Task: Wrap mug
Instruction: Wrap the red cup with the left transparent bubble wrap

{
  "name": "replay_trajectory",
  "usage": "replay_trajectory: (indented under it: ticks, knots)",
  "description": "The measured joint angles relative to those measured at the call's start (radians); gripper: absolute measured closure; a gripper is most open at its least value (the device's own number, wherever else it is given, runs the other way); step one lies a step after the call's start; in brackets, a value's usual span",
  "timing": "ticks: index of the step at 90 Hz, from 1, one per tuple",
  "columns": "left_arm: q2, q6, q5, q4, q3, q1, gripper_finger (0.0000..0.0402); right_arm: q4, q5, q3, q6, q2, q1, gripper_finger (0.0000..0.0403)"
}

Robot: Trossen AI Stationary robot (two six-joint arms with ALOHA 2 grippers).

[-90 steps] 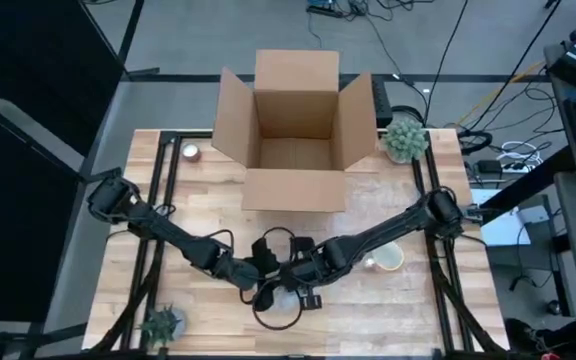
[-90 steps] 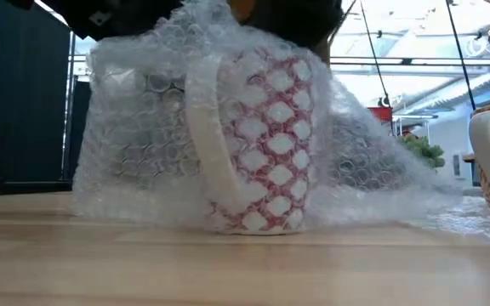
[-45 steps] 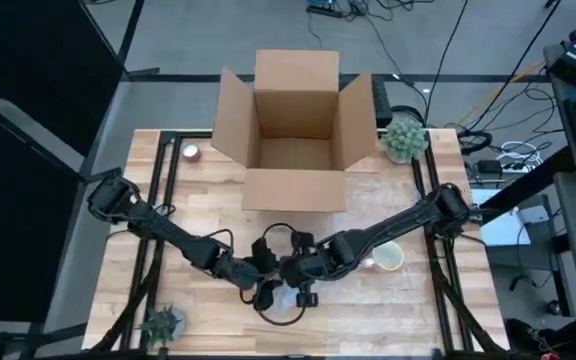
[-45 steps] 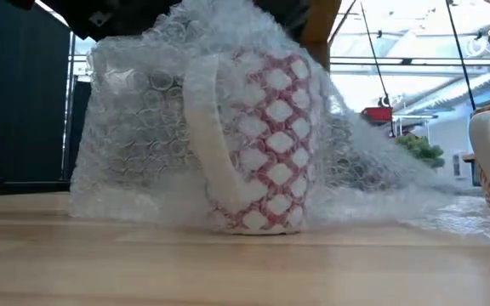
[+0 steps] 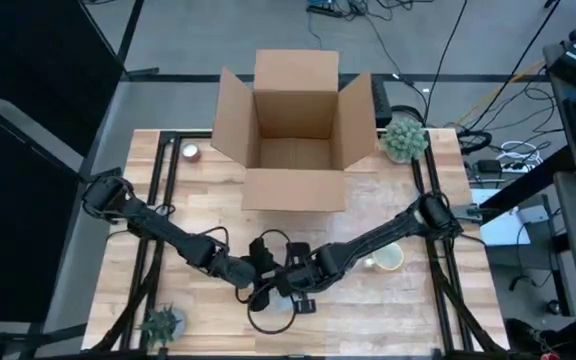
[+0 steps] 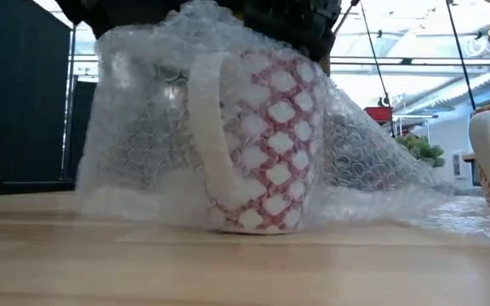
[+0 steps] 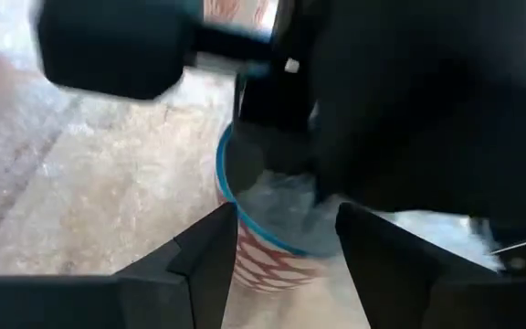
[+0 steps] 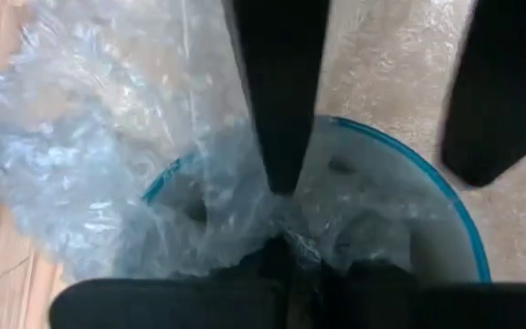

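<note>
The red-and-white mug point(image 6: 262, 140) sits upright near the counter's point(image 5: 408, 300) front edge, draped in bubble wrap point(image 6: 143, 127), with both tools right over it, the right tool point(image 8: 373, 155) spread with one finger poking wrap into the rim and the left tool point(image 7: 286, 247) spread too.

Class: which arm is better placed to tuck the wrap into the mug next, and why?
Probably the right: its gripper hangs directly over the red-patterned mug's blue rim, one finger pressing clear bubble wrap inside.
</note>
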Motion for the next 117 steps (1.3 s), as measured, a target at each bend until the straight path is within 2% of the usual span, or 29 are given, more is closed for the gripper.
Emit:
replay_trajectory:
  ticks: [20,40,55,93,117]
  knots:
    - [0.000,0.006,-0.038,0.012,0.001,0.000,0.0221,0.003,0.000,-0.001,-0.005,-0.004,-0.003,0.0401]
    - [0.105,0.016,-0.083,0.036,0.005,0.017,0.0221,0.020,0.001,-0.001,-0.003,-0.005,-0.003,0.0401]
    - [0.124,-0.002,-0.087,0.045,0.007,0.019,0.0221,0.004,-0.002,-0.001,0.003,-0.016,0.005,0.0401]
    - [0.127,-0.002,-0.083,0.035,0.006,0.019,0.0221,-0.080,0.001,0.001,0.005,-0.234,0.001,0.0401]
    - [0.128,-0.003,-0.081,0.037,0.005,0.019,0.0221,-0.074,0.001,0.002,0.034,-0.221,-0.001,0.0390]
